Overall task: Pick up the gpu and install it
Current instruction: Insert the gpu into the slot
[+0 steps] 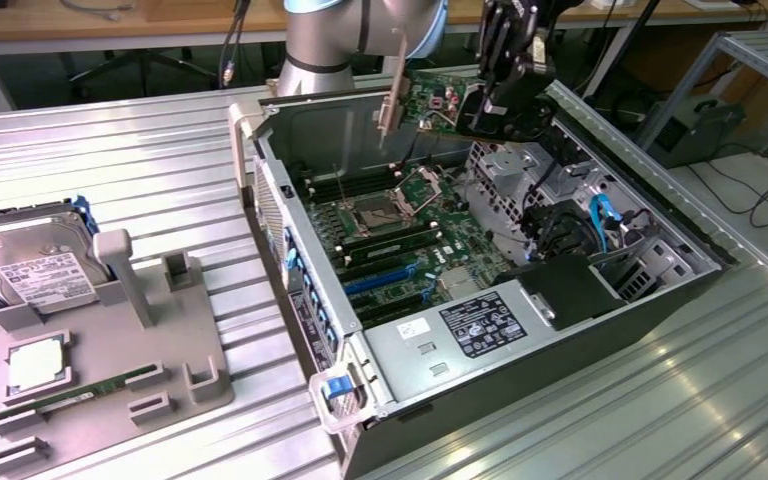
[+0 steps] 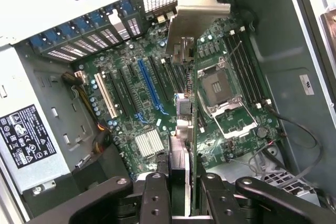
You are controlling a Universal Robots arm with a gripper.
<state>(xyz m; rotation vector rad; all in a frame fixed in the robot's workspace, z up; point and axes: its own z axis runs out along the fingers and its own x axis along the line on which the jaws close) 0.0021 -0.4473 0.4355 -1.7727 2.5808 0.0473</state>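
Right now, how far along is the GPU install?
Done: the gpu is picked up, clamped edge-on in the gripper and held above the open computer case. In hand: it hangs over the motherboard, bracket toward the rear slots. Left: it is not seated; the blue expansion slot is bare.

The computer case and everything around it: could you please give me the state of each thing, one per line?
gpu: lifted, held above the case, not yet seated.
gripper: jaws shut on the gpu's edge.
computer case: lying on its side, panel off, motherboard exposed.
blue slot: empty.
CPU socket: uncovered.
hard drive: resting in the grey holder.
memory stick: lying in the holder.
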